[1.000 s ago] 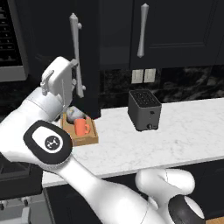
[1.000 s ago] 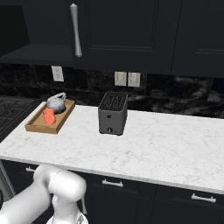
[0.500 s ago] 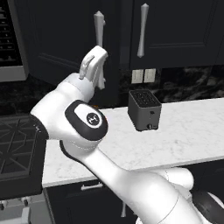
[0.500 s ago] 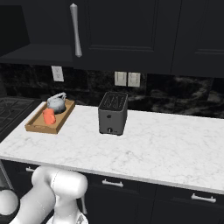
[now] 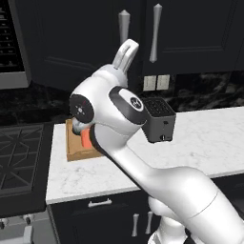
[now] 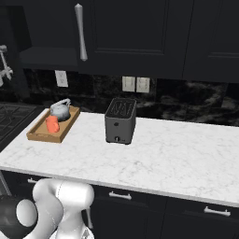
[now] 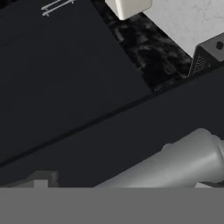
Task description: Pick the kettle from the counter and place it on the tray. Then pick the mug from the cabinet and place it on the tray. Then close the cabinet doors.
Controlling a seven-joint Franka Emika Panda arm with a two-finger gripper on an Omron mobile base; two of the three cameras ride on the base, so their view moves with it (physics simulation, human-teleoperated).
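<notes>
On the counter's [image 6: 186,154] left end the tray [image 6: 39,135] already carries the kettle [image 6: 60,109] and, nearer, the mug [image 6: 52,124]. What remains looks like closing the cabinet doors [image 5: 125,50]: the gripper [image 5: 125,54], fingers spread and empty, is up at a silver handle [image 7: 175,168].

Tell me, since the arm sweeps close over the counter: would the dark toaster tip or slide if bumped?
The toaster looks boxy and squat on a flat base, so it would probably slide rather than tip. The marble counter looks smooth, offering little grip. A knock near its top edge might rock it.
</notes>
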